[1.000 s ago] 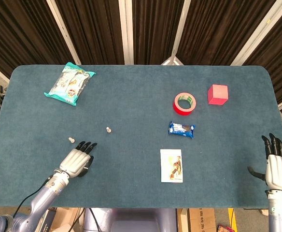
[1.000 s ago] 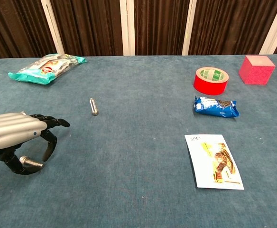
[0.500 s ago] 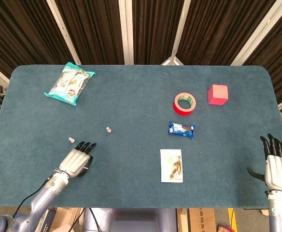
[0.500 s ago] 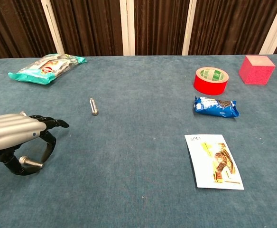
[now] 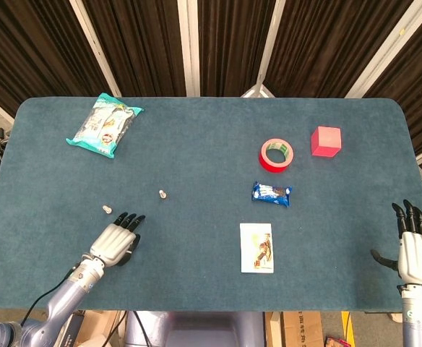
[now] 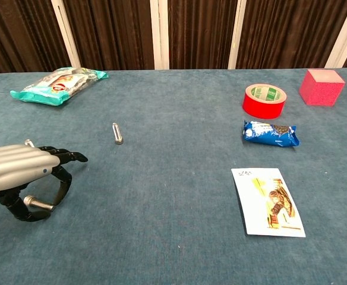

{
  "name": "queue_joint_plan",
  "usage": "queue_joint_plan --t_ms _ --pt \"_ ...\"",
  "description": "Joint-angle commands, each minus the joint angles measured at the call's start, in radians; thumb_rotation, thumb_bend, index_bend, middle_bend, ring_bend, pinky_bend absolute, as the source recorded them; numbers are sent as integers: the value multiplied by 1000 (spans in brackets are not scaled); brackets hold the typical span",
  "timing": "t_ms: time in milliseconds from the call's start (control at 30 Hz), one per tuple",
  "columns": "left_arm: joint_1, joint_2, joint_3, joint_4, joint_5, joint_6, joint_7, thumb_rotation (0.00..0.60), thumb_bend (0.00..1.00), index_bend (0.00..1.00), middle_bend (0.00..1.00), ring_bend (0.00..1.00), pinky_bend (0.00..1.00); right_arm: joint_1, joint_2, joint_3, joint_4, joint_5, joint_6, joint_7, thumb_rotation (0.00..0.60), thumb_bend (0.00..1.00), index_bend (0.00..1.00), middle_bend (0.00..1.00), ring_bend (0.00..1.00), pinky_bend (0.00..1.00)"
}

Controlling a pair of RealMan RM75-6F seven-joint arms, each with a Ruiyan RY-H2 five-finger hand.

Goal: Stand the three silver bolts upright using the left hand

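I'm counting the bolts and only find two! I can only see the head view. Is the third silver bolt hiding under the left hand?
Observer: Yes. The chest view shows the third bolt under the left hand, inside its curled fingers.
Operator: Is it standing up?
Observer: No, it is lying sideways, roughly level.
Operator: Is the hand holding it?
Observer: It looks pinched between the thumb and a finger, though the exact contact is hard to see.
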Motion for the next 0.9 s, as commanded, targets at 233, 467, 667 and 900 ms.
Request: queue_joint_plan --t_ms 233,467,667,900 --pt "1 -6 -1 8 0 0 -4 600 494 579 6 0 0 1 2 1 -4 8 -8 4 600 0 120 37 0 0" --pt "3 -6 -2 6 2 3 -8 600 558 590 10 0 0 1 0 6 -5 12 -5 7 600 0 122 37 0 0" --pt "6 -3 -6 -3 10 8 -23 600 581 593 13 0 0 0 0 7 -9 15 -5 13 600 0 127 37 0 0" --pt "12 4 -15 -13 34 7 -87 600 581 598 15 0 0 -1 1 9 -11 19 -4 14 600 0 133 37 0 0"
